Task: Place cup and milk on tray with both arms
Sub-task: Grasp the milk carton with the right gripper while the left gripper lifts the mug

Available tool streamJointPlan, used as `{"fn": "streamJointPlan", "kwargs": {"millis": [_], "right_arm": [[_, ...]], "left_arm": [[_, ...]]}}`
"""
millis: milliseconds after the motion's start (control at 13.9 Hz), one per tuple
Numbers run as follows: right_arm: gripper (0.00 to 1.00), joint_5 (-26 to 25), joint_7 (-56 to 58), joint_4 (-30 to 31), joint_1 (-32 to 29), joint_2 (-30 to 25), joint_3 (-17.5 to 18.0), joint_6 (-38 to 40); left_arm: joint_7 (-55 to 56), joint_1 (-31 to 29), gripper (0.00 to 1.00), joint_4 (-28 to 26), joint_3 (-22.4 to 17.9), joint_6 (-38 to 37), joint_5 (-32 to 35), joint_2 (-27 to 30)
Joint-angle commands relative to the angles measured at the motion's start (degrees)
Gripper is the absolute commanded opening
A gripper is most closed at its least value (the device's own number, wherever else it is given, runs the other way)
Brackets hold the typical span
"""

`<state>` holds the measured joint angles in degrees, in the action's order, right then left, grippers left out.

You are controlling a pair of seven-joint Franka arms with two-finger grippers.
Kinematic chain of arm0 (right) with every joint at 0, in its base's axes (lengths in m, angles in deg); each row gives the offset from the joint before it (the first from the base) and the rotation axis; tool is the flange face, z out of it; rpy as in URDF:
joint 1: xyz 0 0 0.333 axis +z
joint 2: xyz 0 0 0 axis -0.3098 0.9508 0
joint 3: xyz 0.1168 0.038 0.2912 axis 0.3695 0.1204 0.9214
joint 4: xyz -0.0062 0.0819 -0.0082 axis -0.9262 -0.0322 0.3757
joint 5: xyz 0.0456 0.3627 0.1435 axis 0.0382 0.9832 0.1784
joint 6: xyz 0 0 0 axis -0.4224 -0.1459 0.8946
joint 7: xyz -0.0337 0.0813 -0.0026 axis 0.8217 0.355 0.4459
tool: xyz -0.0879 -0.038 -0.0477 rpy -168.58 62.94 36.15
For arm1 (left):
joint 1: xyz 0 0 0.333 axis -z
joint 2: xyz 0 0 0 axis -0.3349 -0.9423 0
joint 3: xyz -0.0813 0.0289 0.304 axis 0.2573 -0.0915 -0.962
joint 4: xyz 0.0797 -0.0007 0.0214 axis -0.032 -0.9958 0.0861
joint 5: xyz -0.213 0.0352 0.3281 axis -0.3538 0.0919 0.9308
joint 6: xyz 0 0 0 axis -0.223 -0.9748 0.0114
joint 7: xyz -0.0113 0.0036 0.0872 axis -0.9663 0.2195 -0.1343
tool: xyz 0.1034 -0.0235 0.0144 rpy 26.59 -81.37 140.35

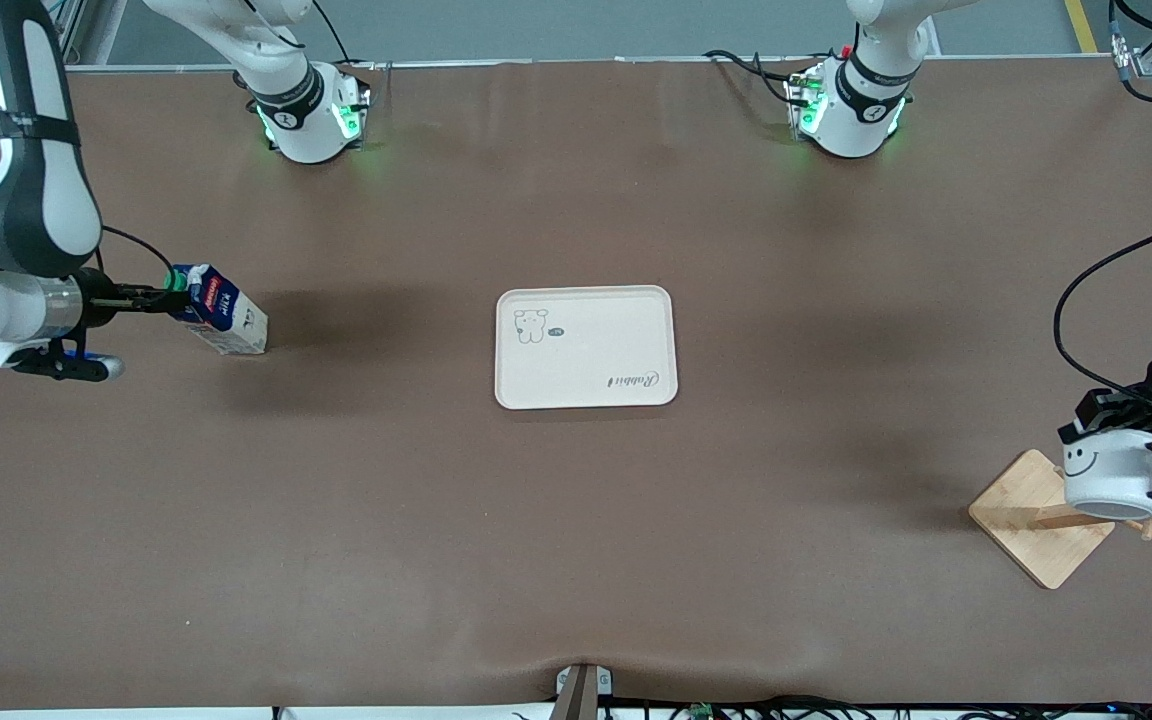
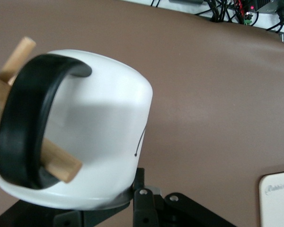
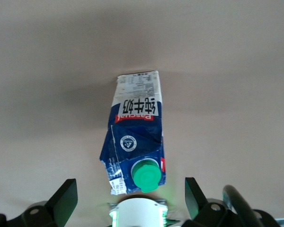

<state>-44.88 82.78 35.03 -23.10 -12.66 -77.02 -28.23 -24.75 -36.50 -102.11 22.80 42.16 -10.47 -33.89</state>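
The milk [image 1: 221, 310] stands upright on the table toward the right arm's end, green cap toward my right gripper [image 1: 158, 298]. In the right wrist view the carton [image 3: 135, 137] has its capped top between the wide-open fingers [image 3: 61, 198], which do not touch it. The cup [image 1: 1114, 475] is held at the left arm's end, a wooden peg still through its black handle. My left gripper [image 1: 1096, 415] is shut on the cup's rim [image 2: 99, 137]; one finger [image 2: 143, 198] lies against its wall, the other is hidden. The cream tray [image 1: 596, 345] lies empty mid-table.
The square wooden stand base [image 1: 1036, 520] with its slanted post sits under the cup, near the table's edge. Black cables [image 1: 1086, 300] loop over the table by the left arm. A corner of the tray shows in the left wrist view [image 2: 277, 198].
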Motion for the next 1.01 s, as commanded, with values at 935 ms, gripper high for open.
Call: {"fn": "streamJointPlan", "kwargs": {"millis": [935], "right_arm": [[1.0, -5.36, 7.87, 12.29, 1.8, -4.41, -0.15, -10.67]], "left_arm": [[28.88, 0.15, 0.0, 0.59, 4.36, -13.84, -1.43, 3.98]]}}
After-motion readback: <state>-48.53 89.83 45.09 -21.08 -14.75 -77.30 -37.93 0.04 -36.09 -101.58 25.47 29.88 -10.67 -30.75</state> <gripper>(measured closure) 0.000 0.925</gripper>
